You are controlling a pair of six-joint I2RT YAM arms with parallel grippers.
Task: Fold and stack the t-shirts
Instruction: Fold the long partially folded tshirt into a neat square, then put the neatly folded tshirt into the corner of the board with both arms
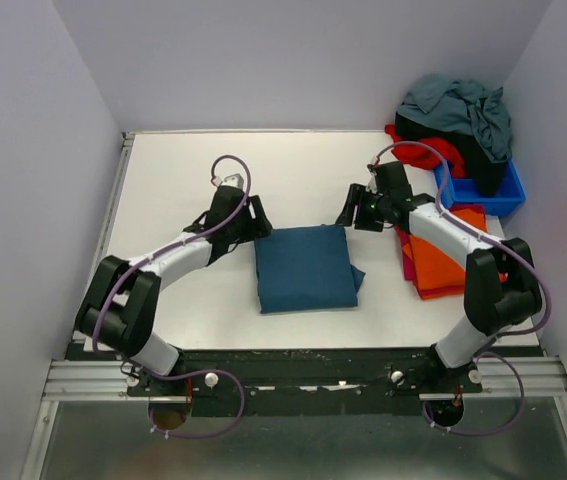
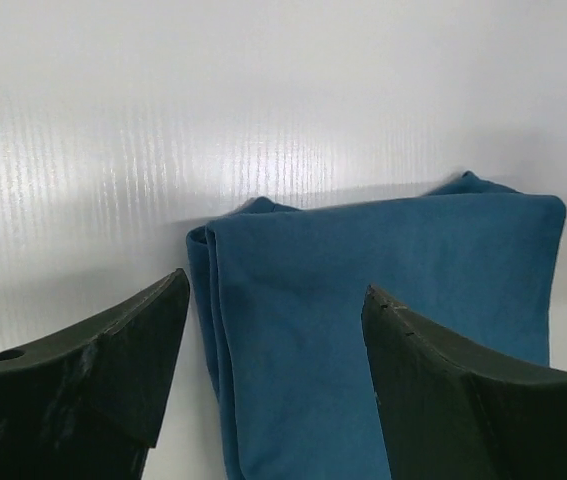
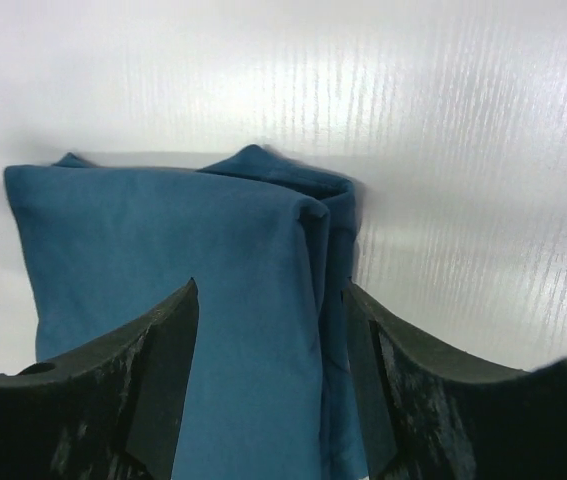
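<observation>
Teal-blue t-shirt (image 1: 305, 268): lies folded flat into a near-square packet at the middle of the counter (image 1: 183, 180), with a small flap of cloth poking out at its right edge.

Left jaws: stand wide open, gripping nothing. In the left wrist view, frame the shirt's layered left edge (whether they touch the cloth cannot be told).

Left arm (image 1: 178, 255): reaches in from the near left and ends just beside the shirt's far left corner.

Right jaws: stand open too, holding nothing. In the right wrist view, frame the shirt's stacked right edge, the layers showing between the two fingers (image 3: 113, 390).

Right arm (image 1: 443, 235): crosses above the folded stack on the right and ends near the shirt's far right corner.

Orange t-shirt (image 1: 441, 265): lies folded on top of the stack at the right of the counter, near the teal-blue one but apart from it, partly hidden under the right arm.

Pink t-shirt (image 1: 405, 263): shows only as a thin edge under the orange one, on the stack's left side.

Blue bin (image 1: 503, 197): sits at the far right of the counter, just beyond the stack.

Unfolded heap: grey-blue t-shirt (image 1: 458, 105) crumpled on top, black t-shirt (image 1: 473, 160) and red t-shirt (image 1: 428, 148) beneath, spilling over the bin's rim.
</observation>
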